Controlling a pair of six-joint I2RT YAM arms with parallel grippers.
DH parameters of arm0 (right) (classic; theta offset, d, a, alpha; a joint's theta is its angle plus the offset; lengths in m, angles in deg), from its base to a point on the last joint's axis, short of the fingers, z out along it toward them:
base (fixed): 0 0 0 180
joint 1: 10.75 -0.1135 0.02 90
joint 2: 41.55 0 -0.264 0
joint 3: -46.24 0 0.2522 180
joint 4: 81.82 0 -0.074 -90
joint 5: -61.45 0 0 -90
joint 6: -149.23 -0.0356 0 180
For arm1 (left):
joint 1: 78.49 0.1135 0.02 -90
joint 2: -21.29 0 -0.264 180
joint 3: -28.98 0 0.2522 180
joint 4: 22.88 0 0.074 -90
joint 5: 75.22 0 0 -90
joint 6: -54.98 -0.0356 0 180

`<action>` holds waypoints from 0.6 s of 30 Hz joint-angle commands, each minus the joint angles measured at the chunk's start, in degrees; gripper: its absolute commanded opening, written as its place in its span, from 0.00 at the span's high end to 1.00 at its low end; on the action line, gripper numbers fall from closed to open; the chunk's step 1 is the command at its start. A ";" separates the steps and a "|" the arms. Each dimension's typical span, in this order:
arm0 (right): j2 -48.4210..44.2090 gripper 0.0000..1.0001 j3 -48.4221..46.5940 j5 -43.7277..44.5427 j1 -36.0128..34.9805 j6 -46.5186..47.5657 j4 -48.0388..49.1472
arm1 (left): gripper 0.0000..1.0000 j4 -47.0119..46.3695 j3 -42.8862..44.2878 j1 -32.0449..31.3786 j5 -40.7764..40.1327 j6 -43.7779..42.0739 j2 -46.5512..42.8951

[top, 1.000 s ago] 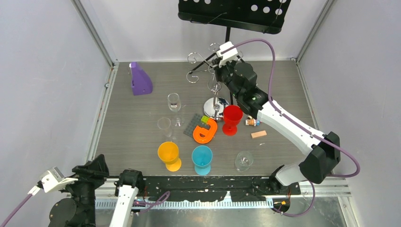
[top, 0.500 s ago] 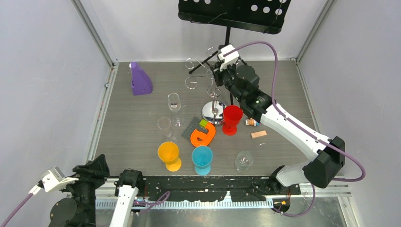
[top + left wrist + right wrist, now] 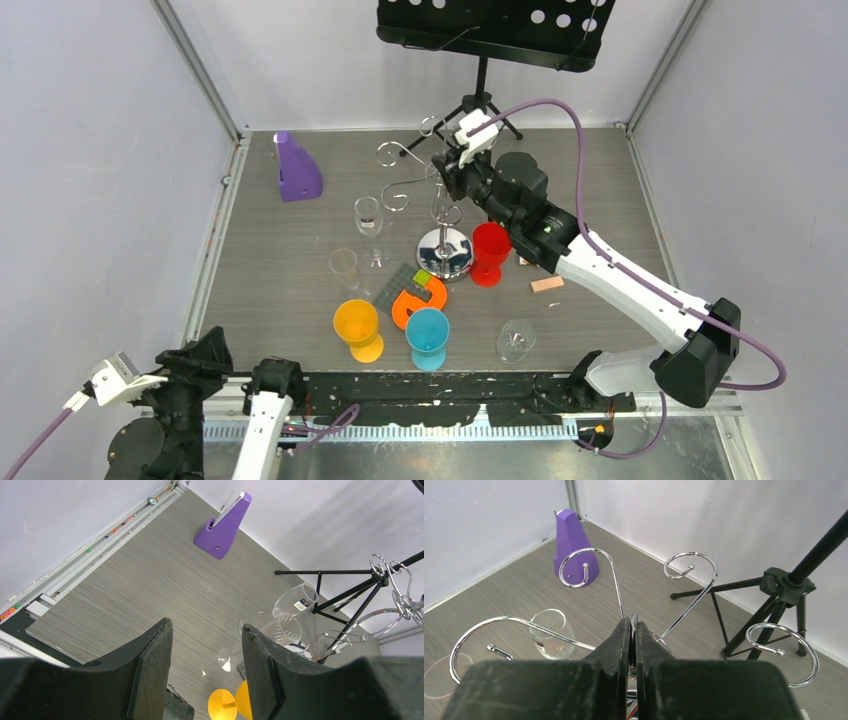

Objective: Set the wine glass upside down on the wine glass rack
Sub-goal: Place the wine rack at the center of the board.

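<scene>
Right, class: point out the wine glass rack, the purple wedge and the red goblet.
wine glass rack (image 3: 452, 258): top view, on its round mirror base.
purple wedge (image 3: 297, 172): top view, on its sloping front face.
red goblet (image 3: 491, 243): top view, on its bowl.

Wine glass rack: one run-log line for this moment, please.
right gripper: shut on wine glass rack top | left gripper: open, empty | rack status: no glass on visible arms

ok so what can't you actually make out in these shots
- right wrist: the right claw hides the post and base of the wine glass rack
- left wrist: the right edge cuts off the rack; the label on the clear glass is too small to read
- top external: the wrist covers the claw's fingertips
</scene>
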 commanded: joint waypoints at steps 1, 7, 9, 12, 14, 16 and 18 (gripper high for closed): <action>-6.13 0.95 -1.67 -1.67 -1.52 -2.17 10.57 | 0.47 -1.16 -0.16 -0.22 0.27 0.90 -0.93; -8.18 0.95 -0.14 -1.07 -3.13 -2.09 9.70 | 0.47 -1.24 -0.42 -0.23 0.35 0.90 -1.01; -8.81 0.95 0.16 -0.95 -3.62 -2.09 9.25 | 0.47 -1.32 -0.64 -0.22 0.47 0.99 -1.06; -9.19 0.95 0.40 -0.88 -4.07 -2.18 8.37 | 0.48 -1.33 -0.81 -0.25 0.51 1.16 -1.25; -9.39 0.94 0.42 -1.00 -4.50 -2.18 7.78 | 0.47 -1.26 -0.81 -0.25 0.50 1.17 -1.41; -9.45 0.95 0.35 -1.20 -5.00 -2.17 7.12 | 0.47 -1.22 -0.83 -0.22 0.42 1.17 -1.44; -9.50 0.95 0.26 -1.38 -5.47 -2.18 6.62 | 0.47 -1.16 -0.81 -0.23 0.49 1.17 -1.33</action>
